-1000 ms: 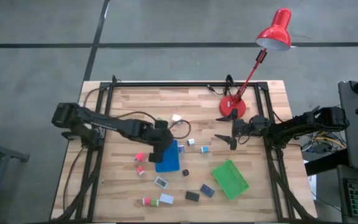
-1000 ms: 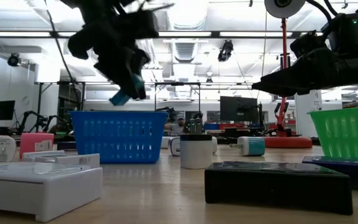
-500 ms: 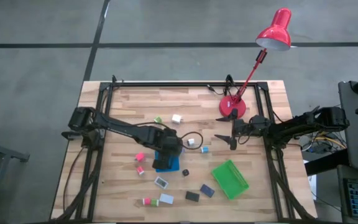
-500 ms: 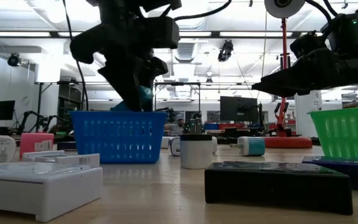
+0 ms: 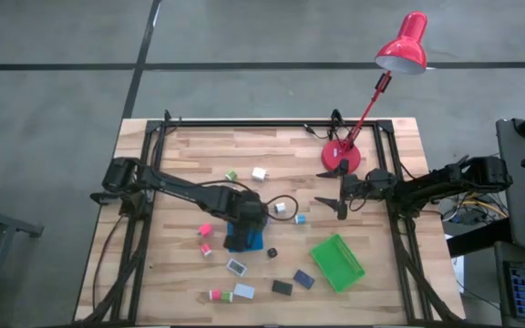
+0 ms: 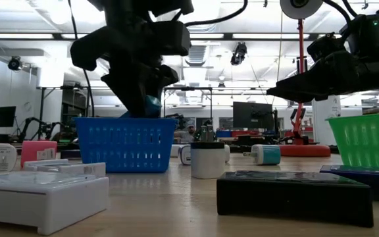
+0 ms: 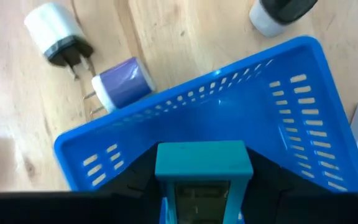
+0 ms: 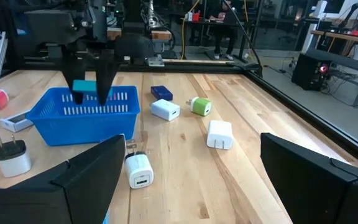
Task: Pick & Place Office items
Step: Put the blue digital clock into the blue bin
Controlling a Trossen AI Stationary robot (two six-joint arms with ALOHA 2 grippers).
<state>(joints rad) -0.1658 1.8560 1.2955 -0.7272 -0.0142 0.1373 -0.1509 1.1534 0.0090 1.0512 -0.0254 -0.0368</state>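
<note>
My left gripper (image 5: pixel 244 224) stands over the blue tray (image 5: pixel 247 242), pointing steeply down, shut on a teal block (image 7: pixel 204 160). In the low view the block (image 6: pixel 151 103) sits at the height of the tray's rim (image 6: pixel 125 120). Other office items lie scattered on the wooden table: a white plug (image 7: pixel 53 31), a purple-blue plug (image 7: pixel 123 84), a black block (image 5: pixel 283 288) and a navy one (image 5: pixel 303 279). My right gripper (image 5: pixel 340 202) waits open and level at the table's right, near the lamp base. My left gripper pinches the teal block by two opposite sides (image 7: pixel 164 167) between its two fingers (image 7: pixel 135 182). The fingers come from above, slanting steeply down. The block hangs below them over the inside of the blue tray (image 7: pixel 229 118), clear of its walls.
A green tray (image 5: pixel 337 262) sits at the near right. A red desk lamp (image 5: pixel 343 155) stands at the far right, its head reaching past the table's far edge. Pink blocks (image 5: pixel 205 230) lie left of the blue tray, white boxes (image 5: pixel 237 267) near the front edge.
My left gripper has carried the teal block down over the blue tray's inside. It has tipped steeper downward. The block has sunk to the tray's rim. The grip has stayed shut.
</note>
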